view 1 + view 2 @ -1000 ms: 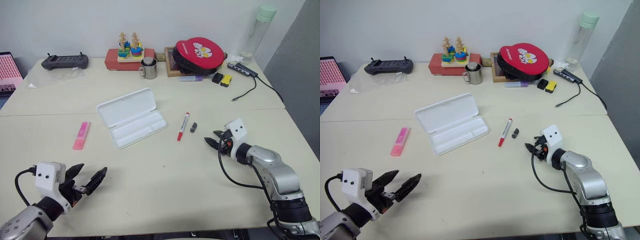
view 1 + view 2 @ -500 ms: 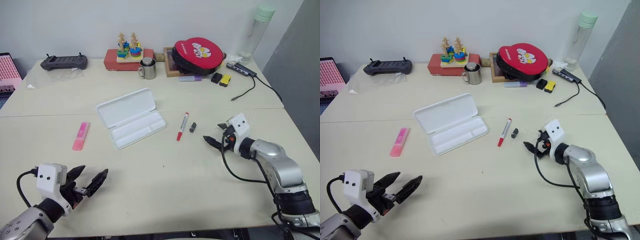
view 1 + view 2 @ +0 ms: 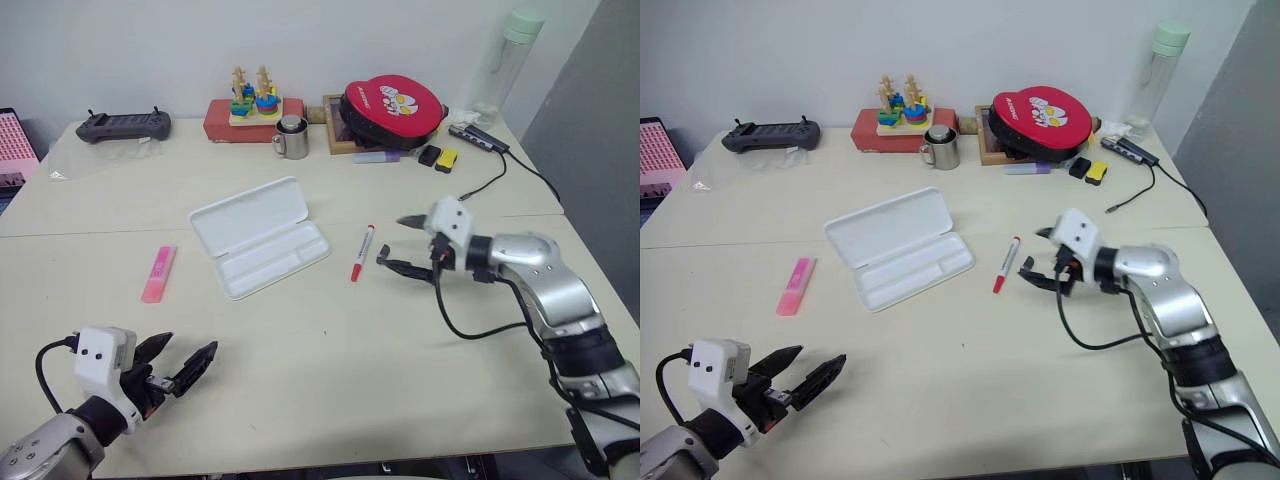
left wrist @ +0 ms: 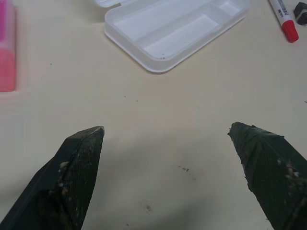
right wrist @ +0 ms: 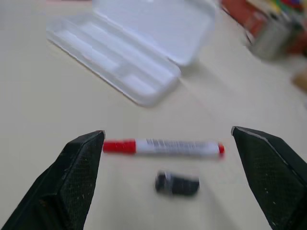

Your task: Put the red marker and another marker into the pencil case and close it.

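My right pincer (image 3: 402,245) stood spread wide and empty, with the red marker (image 3: 361,252) lying on the table just ahead of its tips and a small dark cap (image 5: 176,184) lying nearer me than the pen. The pen's long axis ran across my fingers' gap (poor for a pinch, I judged), so the wrist needed turning first. The open pencil case (image 3: 262,236) lay beyond the marker, and my left pincer (image 3: 176,363), also wide and empty, hung well back, the pink highlighter (image 3: 157,274) ahead of it.

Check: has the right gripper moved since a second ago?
Yes. The right gripper has swung left and up toward the slim red-capped white marker; earlier it sat well right of the small dark grey cap, now over it.
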{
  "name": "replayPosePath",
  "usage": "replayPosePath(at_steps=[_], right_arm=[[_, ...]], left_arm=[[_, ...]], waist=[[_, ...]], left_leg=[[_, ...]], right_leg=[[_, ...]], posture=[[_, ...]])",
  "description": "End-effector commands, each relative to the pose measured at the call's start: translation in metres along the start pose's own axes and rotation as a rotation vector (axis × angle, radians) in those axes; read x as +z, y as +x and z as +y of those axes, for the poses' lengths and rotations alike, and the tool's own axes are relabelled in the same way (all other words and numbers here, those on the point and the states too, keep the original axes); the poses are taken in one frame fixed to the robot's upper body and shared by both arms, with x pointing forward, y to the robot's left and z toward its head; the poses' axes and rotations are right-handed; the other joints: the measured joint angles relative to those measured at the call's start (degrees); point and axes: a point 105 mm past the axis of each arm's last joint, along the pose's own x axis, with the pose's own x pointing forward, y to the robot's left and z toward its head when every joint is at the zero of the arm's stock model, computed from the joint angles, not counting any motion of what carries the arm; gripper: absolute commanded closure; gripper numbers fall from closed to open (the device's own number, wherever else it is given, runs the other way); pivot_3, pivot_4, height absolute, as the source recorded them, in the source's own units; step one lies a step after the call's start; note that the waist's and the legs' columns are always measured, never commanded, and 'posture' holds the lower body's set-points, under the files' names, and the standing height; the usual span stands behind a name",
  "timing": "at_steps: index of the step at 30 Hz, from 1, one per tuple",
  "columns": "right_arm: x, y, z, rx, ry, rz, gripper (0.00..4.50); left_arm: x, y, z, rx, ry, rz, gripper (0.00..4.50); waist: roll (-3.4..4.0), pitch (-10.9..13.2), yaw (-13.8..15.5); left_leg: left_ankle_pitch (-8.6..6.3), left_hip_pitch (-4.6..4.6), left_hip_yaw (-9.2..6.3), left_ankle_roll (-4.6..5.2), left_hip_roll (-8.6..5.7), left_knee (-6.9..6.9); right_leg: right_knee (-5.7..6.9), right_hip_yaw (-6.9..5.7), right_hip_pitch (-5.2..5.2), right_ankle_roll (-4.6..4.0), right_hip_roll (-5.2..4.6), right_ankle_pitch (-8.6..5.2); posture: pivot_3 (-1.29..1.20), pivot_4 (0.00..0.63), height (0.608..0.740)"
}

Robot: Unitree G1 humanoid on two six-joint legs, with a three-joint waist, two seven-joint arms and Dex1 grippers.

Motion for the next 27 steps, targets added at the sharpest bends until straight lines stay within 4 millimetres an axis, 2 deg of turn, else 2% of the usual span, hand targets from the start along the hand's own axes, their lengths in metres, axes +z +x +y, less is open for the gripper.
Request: replayPosePath(at_steps=[1,6,9,11,16,27], right_arm=[[0.013,0.022,0.024,0.189,-0.174,-0.051,0.04],[0.016,0.045,0.031,0.281,-0.219,-0.073,0.04],[0.016,0.050,0.029,0.288,-0.221,-0.076,0.04],[0.019,0.065,0.028,0.303,-0.189,-0.082,0.04],[0.022,0.083,0.029,0.349,-0.154,-0.081,0.04],[0.024,0.116,0.015,0.348,-0.040,-0.039,0.04]], left_arm=[[0.008,0.004,0.003,-0.019,0.050,-0.004,0.00],[0.019,0.008,0.002,-0.039,0.062,-0.031,0.00],[0.021,0.009,0.001,-0.044,0.066,-0.032,0.00],[0.022,0.009,0.001,-0.038,0.068,-0.035,0.00],[0.020,0.006,0.000,-0.030,0.064,-0.030,0.00],[0.015,0.005,-0.004,-0.022,0.049,-0.025,0.00]], waist=[[-0.01,0.0,0.2],[-0.02,0.0,0.5],[-0.02,0.0,0.5],[-0.02,0.0,0.5],[0.00,0.0,0.2],[0.00,0.0,0.2]], left_leg=[[0.00,-0.02,0.00,0.00,0.00,0.00],[0.01,-0.13,0.00,-0.02,-0.03,0.02],[0.01,-0.11,0.00,-0.02,-0.02,0.02],[0.01,-0.11,0.00,-0.02,-0.02,0.02],[0.01,-0.07,0.00,-0.02,0.04,-0.01],[0.01,-0.09,0.00,-0.02,0.03,-0.01]], right_leg=[[0.00,0.00,0.00,0.00,0.00,0.00],[-0.03,0.01,-0.04,0.05,-0.04,0.05],[-0.02,0.01,-0.04,0.05,-0.04,0.05],[-0.02,0.01,-0.04,0.05,-0.04,0.05],[0.05,0.01,-0.07,0.03,0.01,0.06],[0.07,0.01,-0.11,0.00,0.01,0.08]], posture=[[0.00,0.150,0.740],[0.00,0.150,0.740],[0.00,0.150,0.740],[0.00,0.150,0.740],[0.00,0.150,0.740],[0.00,0.150,0.740]])
